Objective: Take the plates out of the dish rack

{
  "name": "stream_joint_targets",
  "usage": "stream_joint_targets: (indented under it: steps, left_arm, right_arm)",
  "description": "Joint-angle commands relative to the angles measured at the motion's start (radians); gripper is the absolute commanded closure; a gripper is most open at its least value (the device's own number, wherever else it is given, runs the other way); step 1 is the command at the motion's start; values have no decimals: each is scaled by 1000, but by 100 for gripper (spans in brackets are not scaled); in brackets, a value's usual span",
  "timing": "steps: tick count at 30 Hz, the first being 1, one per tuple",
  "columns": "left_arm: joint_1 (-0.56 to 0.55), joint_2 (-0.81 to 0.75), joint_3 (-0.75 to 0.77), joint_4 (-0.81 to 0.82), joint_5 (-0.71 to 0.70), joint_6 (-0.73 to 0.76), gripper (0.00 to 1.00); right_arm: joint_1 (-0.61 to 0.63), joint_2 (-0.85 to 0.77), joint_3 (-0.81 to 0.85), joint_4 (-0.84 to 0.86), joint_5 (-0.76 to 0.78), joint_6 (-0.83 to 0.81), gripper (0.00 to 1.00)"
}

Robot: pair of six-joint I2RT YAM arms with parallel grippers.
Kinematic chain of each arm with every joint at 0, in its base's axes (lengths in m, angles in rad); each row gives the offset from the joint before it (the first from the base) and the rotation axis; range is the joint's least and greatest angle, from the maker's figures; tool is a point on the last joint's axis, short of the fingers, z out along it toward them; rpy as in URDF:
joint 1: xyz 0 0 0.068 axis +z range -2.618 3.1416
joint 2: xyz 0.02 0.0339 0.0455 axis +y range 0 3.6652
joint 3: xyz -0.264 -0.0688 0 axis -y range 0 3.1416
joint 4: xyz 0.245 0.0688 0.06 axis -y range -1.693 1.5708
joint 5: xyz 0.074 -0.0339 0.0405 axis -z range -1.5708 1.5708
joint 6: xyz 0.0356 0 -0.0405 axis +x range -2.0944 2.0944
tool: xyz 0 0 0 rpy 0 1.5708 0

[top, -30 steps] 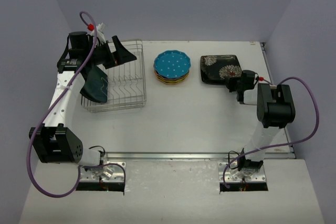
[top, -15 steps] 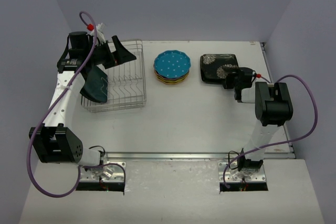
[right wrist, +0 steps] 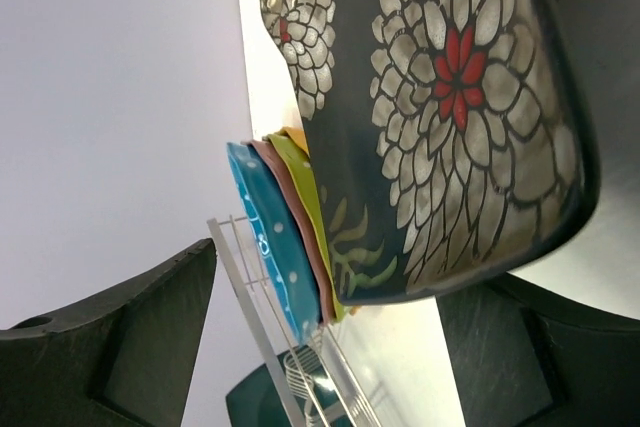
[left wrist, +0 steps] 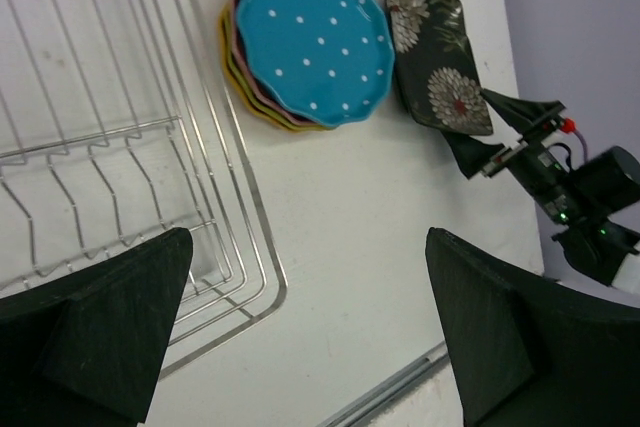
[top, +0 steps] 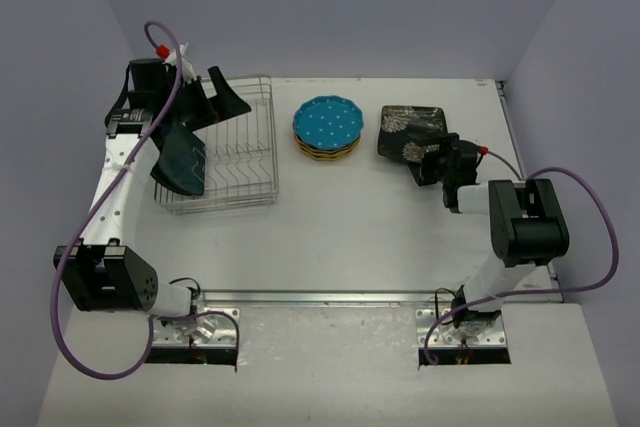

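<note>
The silver wire dish rack (top: 240,152) stands at the left. A dark teal squarish plate (top: 180,160) leans at its left side, partly under my left arm. My left gripper (top: 208,99) is open and empty above the rack's far end; in the left wrist view (left wrist: 310,337) it is over the rack's corner (left wrist: 120,137). A stack of round scalloped plates, dotted blue on top (top: 328,125), lies on the table. A black flowered squarish plate (top: 408,131) lies to its right. My right gripper (top: 433,160) is open at that plate's near corner (right wrist: 450,97), fingers apart on either side.
The right wrist view shows the stack's edges (right wrist: 290,237), blue, maroon and yellow-green, with the rack's wire (right wrist: 255,317) and the teal plate (right wrist: 265,397) beyond. The left wrist view shows the stack (left wrist: 315,37), the black plate (left wrist: 438,62) and the right gripper (left wrist: 505,142). Grey walls enclose the table.
</note>
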Motion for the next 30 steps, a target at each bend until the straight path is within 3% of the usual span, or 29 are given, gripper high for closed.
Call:
stream_joint_targets:
  steps: [1,14,22,26,30]
  left_arm:
    - [12,-59,69,-34,-184,55,0]
    - [12,-85,49,-50,-190,114,0]
    - [12,-84,55,-52,-297,118,0]
    - [12,-69,71,-67,-443,135,0]
    - [11,-8,124,-144,-618,213,8]
  right_arm:
    - [26,-98,-13,-4,-27,-29,12]
    - [-48,97,170,-4,-52,-118,12]
    - [-48,-39,55,20,-146,-165,12]
    - [-45,-154,42,-79,-216,-269,11]
    - [-29,-218,173,-376,-317,-519,10]
